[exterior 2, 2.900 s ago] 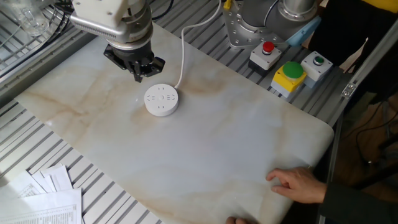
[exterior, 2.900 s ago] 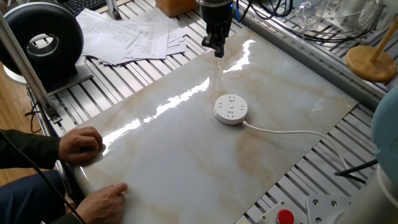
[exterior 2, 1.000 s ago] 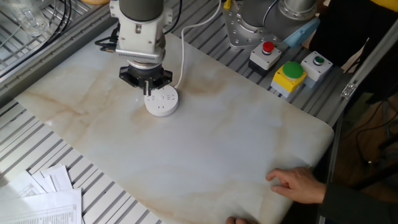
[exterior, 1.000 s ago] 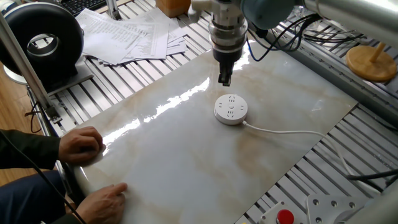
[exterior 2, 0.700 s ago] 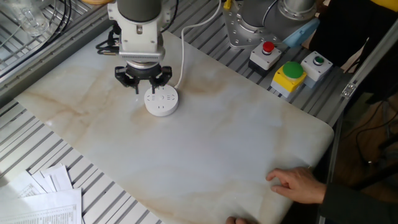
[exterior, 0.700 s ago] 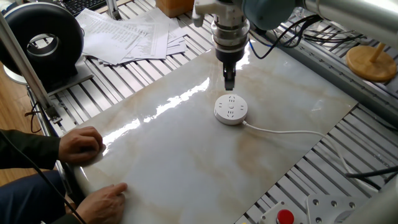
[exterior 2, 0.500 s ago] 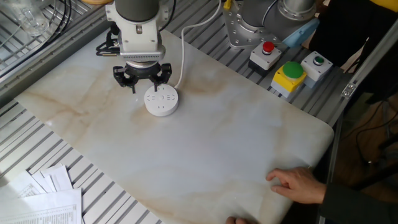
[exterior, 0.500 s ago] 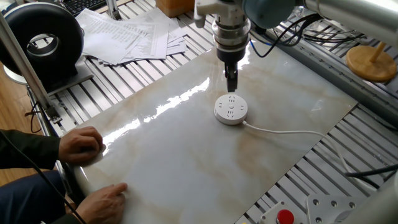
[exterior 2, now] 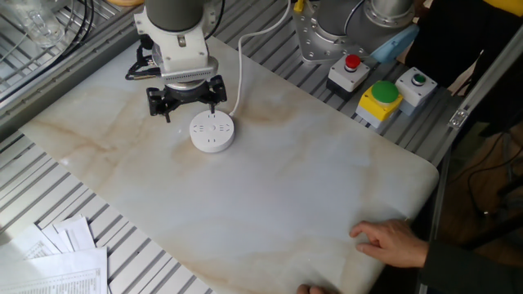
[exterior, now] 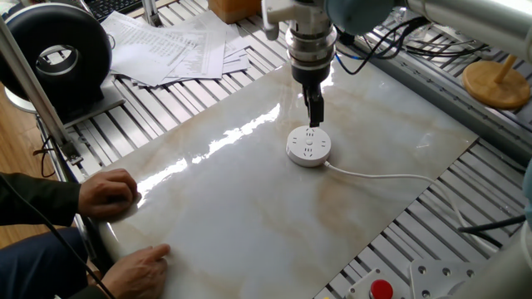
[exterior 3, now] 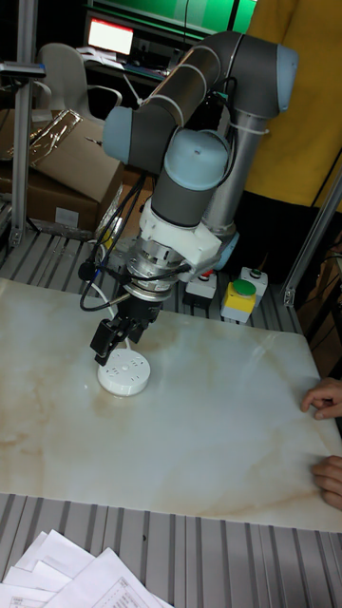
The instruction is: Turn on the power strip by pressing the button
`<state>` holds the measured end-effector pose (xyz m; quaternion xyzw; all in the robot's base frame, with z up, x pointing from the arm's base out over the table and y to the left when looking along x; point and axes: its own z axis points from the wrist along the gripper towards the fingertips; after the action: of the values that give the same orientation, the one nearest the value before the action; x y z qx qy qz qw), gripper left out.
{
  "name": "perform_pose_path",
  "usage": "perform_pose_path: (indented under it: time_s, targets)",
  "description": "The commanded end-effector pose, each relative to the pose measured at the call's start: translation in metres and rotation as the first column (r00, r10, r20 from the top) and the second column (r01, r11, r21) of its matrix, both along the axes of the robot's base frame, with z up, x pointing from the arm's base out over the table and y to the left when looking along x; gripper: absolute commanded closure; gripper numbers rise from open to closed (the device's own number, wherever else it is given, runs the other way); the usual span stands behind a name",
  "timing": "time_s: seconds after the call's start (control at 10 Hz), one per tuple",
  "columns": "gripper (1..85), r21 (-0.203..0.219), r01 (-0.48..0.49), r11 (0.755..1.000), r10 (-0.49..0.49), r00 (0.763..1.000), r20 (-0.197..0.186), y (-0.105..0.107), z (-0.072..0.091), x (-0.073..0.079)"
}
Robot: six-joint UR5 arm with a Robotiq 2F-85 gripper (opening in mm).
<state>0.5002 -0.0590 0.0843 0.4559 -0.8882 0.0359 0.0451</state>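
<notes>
The power strip is a round white puck with grey slots, lying flat on the marble slab; its thin white cord trails off to the right. My gripper points straight down at the puck's far edge, its fingers spread wide open. In the other fixed view, the gripper hangs just behind the power strip. In the tall fixed view, the gripper sits over the left rim of the power strip. There is no contact with the puck. The button is small and round, at the puck's centre.
A person's hands rest on the slab's near edge, and one hand shows in the other fixed view. Loose papers lie at the back left beside a black round device. A button box stands at the front right of the slab.
The gripper came from the slab's far side to the power strip, sank toward its far edge and turned about its wrist. The strip and the hands stayed put.
</notes>
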Motion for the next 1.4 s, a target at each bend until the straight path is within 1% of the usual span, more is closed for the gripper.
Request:
perform_pose_path:
  time_s: [0.0, 0.1, 0.2, 0.3, 0.4, 0.5, 0.6, 0.9, 1.0, 1.1, 1.2, 1.3]
  targets:
    - [0.7, 0.057, 0.007, 0.998, -0.006, 1.000, -0.018, 0.013, 0.011, 0.000]
    - [0.7, 0.059, -0.016, 0.998, 0.017, 1.000, -0.013, 0.013, 0.011, 0.002]
    - [0.7, 0.049, -0.032, 0.998, 0.033, 0.999, -0.017, 0.011, 0.011, 0.001]
    - [0.7, 0.021, -0.053, 0.998, 0.053, 0.999, -0.012, 0.003, 0.011, 0.003]
    - [0.7, 0.004, -0.057, 0.998, 0.056, 0.998, 0.004, -0.001, 0.011, 0.008]
    - [0.7, 0.026, -0.038, 0.999, 0.038, 0.999, 0.020, 0.005, 0.011, 0.011]
    - [0.7, 0.060, -0.019, 0.998, 0.018, 1.000, 0.016, 0.014, 0.010, 0.010]
    - [0.7, -0.015, -0.024, 1.000, 0.025, 0.999, 0.044, -0.005, 0.012, 0.017]
    - [0.7, -0.021, -0.039, 0.999, 0.040, 0.998, 0.041, -0.007, 0.003, 0.023]
    - [0.7, -0.016, -0.045, 0.999, 0.046, 0.998, 0.041, -0.004, -0.007, 0.028]
    - [0.7, -0.010, -0.056, 0.998, 0.056, 0.998, 0.038, -0.002, -0.013, 0.029]
    - [0.7, -0.026, -0.074, 0.997, 0.075, 0.997, 0.032, -0.008, -0.016, 0.027]
